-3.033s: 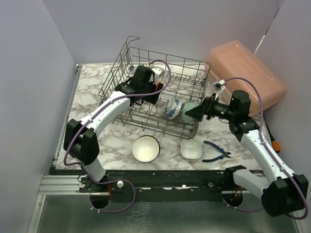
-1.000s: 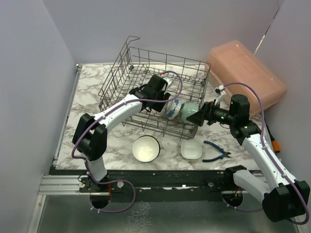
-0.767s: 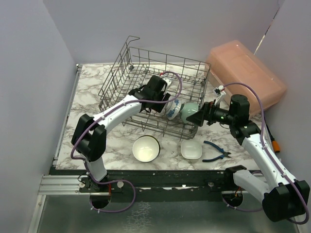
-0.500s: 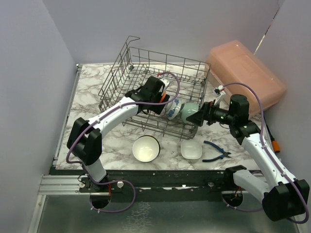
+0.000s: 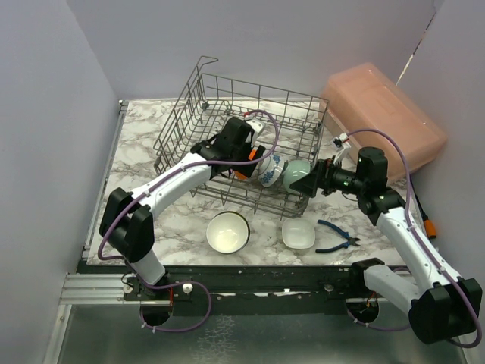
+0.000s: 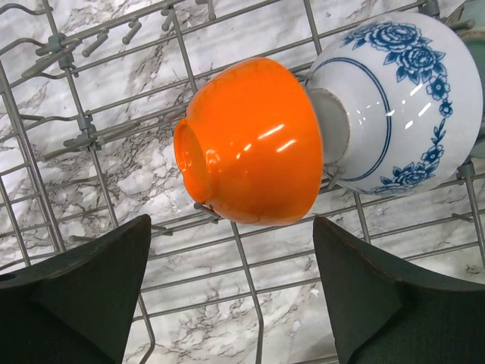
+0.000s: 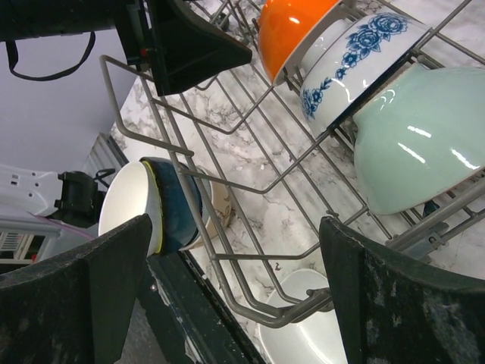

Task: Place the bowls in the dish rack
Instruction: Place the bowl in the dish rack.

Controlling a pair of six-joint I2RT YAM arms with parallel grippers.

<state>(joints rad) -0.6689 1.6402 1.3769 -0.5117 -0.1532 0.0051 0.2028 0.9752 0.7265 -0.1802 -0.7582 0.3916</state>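
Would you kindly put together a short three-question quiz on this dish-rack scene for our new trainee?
1. True or false: the orange bowl lies on the table outside the dish rack.
2. Pick one: directly beside the orange bowl stands A) a black bowl, B) the blue-patterned white bowl, C) a red bowl.
3. Fill in: the left gripper is ____ (open or shut) over the orange bowl.

Key: 1 false, as the bowl lies on its side inside the rack; 2 B; 3 open, with neither finger touching the bowl.
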